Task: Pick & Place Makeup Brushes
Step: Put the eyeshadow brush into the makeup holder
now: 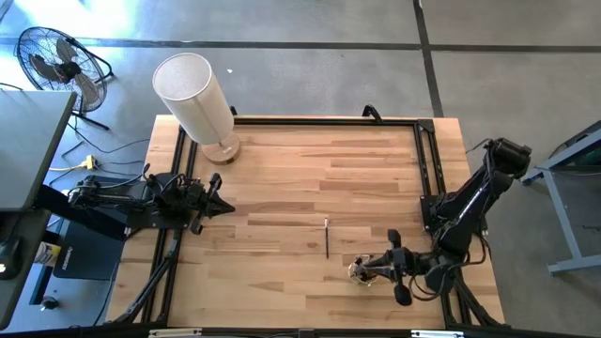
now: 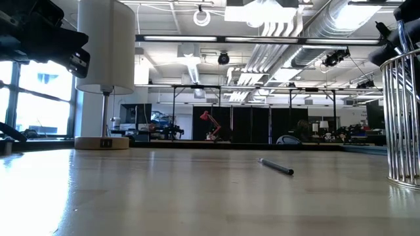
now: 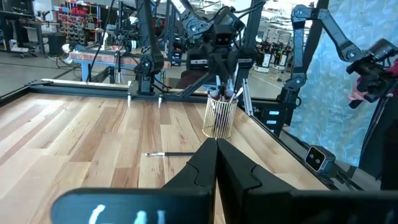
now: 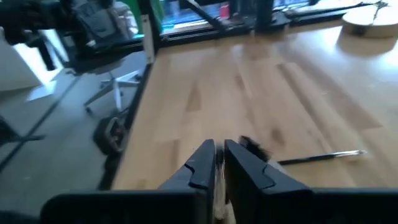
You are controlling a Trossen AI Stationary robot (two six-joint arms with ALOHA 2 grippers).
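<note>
One makeup brush, thin and dark with a pale end, lies flat on the wooden table right of centre; it also shows in the low view as the brush and in the left wrist view as the brush. A wire holder stands near the table's near right corner with several brushes upright in it, seen as the holder. My right gripper hangs right above the holder, shut on a thin pale brush. My left gripper waits at the left edge, shut and holding nothing. My right gripper pinches a thin pale brush handle between its two fingers, coming from the right and pointing left, nearly level, over the holder. The brush stands roughly upright; its lower end is hidden among the holder's wires and the other brushes.
A white cylinder lamp stands at the far left of the table on a round base. A black rail frame runs along the table's far, left and right sides. Bare wood lies between the two arms. A fan stands on the floor beyond.
</note>
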